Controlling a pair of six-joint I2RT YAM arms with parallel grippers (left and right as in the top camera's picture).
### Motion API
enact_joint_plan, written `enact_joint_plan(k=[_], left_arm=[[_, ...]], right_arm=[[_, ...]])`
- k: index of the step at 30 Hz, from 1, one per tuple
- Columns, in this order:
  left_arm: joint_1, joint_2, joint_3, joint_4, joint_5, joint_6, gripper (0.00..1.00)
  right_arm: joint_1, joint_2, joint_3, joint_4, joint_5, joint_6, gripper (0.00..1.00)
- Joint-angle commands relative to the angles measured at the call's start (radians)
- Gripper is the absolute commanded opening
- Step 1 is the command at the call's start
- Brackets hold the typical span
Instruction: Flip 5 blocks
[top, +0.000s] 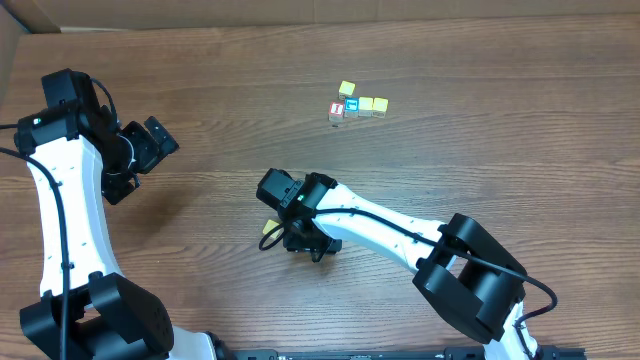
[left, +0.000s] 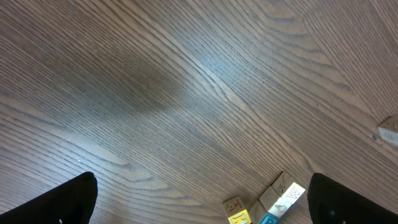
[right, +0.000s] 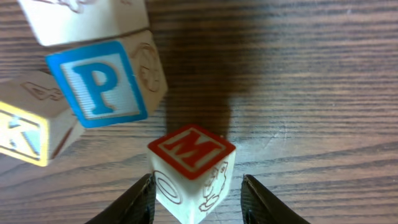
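The right wrist view shows a red-faced M cube (right: 189, 168) standing tilted between my right gripper's (right: 198, 186) jaws. The left finger (right: 140, 199) touches it; the right finger (right: 261, 199) stands a small gap away. Just beyond are the blue P block (right: 96, 81), a yellow block (right: 25, 130) and a cream block (right: 87, 18). Overhead, the block cluster (top: 358, 104) lies at the back centre, and the right gripper (top: 298, 238) points down mid-table beside a small yellow piece (top: 268, 228). My left gripper (left: 202, 208) is wide open and holds nothing; blocks (left: 273, 202) show near its right finger.
A wood-grain table (top: 480, 150) fills all views. The left arm (top: 60, 190) rises along the left side, with its gripper (top: 150, 140) held above the table. The right arm's base (top: 454, 352) sits at the front right.
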Motion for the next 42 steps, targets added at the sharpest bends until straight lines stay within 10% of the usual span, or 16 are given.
enact_joint_plan(k=[1,42], left_arm=[[-0.005,0.001,-0.009,0.001,0.001,-0.003,1.0],[-0.005,0.001,-0.009,0.001,0.001,-0.003,1.0]], right_arm=[[0.006,-0.015,-0.013,0.0,-0.002,0.021,0.45],[0.018,-0.016,0.021,-0.008,0.011,-0.052,0.44]])
